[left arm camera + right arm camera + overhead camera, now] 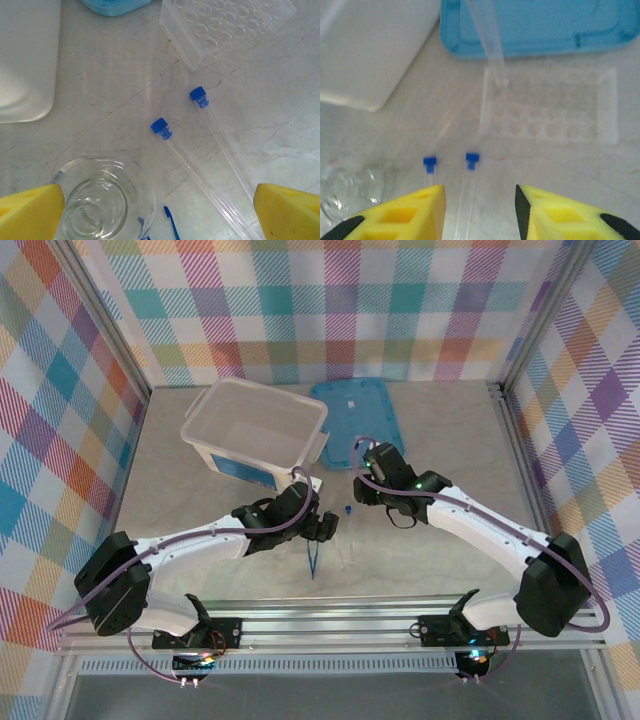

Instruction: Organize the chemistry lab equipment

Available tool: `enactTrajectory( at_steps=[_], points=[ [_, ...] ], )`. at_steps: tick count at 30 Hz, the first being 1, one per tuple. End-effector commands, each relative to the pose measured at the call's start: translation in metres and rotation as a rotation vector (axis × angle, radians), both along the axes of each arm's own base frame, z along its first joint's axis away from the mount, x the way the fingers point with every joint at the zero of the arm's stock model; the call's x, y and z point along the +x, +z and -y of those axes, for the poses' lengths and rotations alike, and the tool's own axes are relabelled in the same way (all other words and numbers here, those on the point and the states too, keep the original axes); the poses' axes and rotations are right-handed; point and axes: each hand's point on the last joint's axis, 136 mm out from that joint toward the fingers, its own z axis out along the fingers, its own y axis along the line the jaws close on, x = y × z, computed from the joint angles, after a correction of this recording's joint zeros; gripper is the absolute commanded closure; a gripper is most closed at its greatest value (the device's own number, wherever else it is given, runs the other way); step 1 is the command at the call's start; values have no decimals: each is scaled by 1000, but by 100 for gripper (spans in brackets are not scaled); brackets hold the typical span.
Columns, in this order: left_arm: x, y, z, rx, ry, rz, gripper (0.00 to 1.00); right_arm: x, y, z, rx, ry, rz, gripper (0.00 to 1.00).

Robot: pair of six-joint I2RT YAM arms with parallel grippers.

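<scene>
lying near beaker point(102, 200), a blue-capped tube point(200, 176)

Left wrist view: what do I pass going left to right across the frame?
White tub → glass beaker → first blue-capped tube → second blue-capped tube. Clear well rack and tweezers overlap the tubes, so omitted.

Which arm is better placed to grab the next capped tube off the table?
Right, probably: the right gripper has one capped tube lined up between its open jaws. The left gripper also straddles the beaker.
</scene>
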Motion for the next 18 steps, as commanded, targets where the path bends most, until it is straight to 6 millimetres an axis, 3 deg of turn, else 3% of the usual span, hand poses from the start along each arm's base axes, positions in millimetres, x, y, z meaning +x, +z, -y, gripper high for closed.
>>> enactTrajectory(
  at_steps=[1, 10, 18],
  points=[
    [2, 18, 17, -35, -64, 34, 3, -21, -30, -8, 18, 6, -147, 60],
    [4, 23, 7, 12, -65, 71, 3, -32, -67, -33, -3, 26, -260, 63],
    [-5, 24, 5, -27, -85, 74, 5, -36, -97, -37, -28, 6, -318, 65]
  ],
)
